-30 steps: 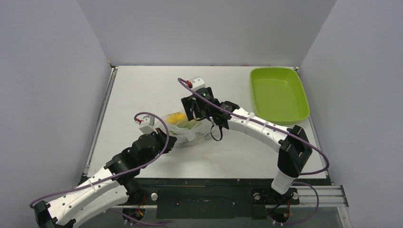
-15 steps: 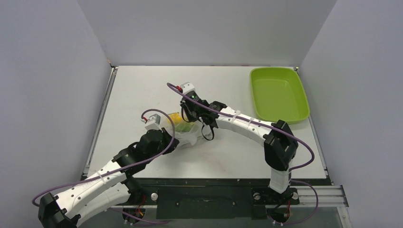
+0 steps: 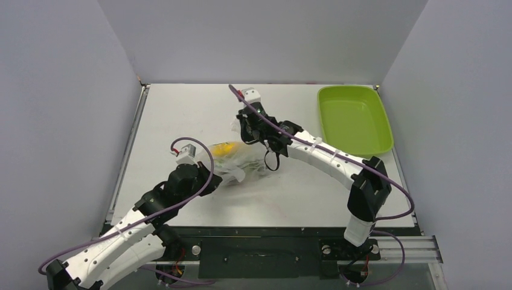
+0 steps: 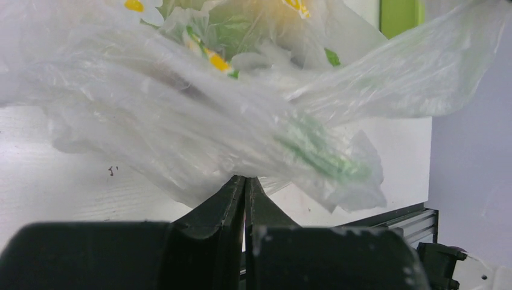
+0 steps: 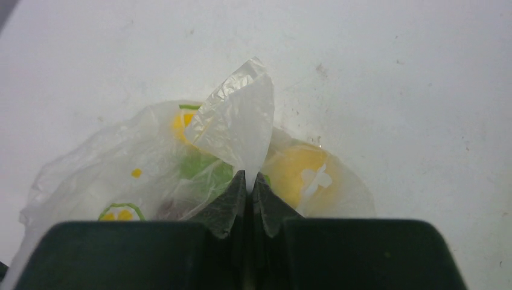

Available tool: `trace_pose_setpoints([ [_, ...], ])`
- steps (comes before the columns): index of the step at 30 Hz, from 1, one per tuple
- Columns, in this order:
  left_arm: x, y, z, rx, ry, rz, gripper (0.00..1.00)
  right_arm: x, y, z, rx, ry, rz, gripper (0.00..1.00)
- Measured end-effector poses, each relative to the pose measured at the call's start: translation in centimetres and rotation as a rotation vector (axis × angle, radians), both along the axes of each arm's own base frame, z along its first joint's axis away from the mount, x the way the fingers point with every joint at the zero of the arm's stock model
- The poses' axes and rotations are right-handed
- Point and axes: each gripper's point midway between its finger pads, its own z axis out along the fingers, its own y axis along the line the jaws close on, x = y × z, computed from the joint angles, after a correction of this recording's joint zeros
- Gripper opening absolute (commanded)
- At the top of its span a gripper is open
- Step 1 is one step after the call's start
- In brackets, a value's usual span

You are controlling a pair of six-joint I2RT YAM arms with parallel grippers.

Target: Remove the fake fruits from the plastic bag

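Left pincer [image 4: 244,184] clamps the near side of the plastic bag [image 3: 241,164] mid-table [image 3: 181,115], right pincer [image 5: 249,181] pinches its far flap, fake fruits [image 5: 302,175] inside: bag-opening step, and the next move likely calls for pulling the film apart.

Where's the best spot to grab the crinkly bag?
Probably a loose fold of film, not the lumpy middle where the fake fruits sit. The plastic bag sags on the table, and a thin flap sticks up, so coming from above suits; the right gripper has its jaws shut on it.
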Motion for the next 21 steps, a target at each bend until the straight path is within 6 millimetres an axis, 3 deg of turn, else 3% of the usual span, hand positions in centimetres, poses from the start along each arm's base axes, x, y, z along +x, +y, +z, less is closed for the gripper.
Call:
trace_pose_setpoints([
  [7,0.0,1.3,4.4,-0.046,-0.078,0.039,0.00,2.6,-0.9,8.3,0.227,-0.113,-0.073,0.00],
  [15,0.3,3.4,9.2,-0.060,-0.171,0.121,0.00,5.1,0.0,15.8,0.415,-0.190,-0.060,0.00],
  [21,0.2,5.1,11.8,-0.058,-0.240,0.171,0.00,7.6,0.4,18.6,0.501,-0.210,-0.049,0.00],
])
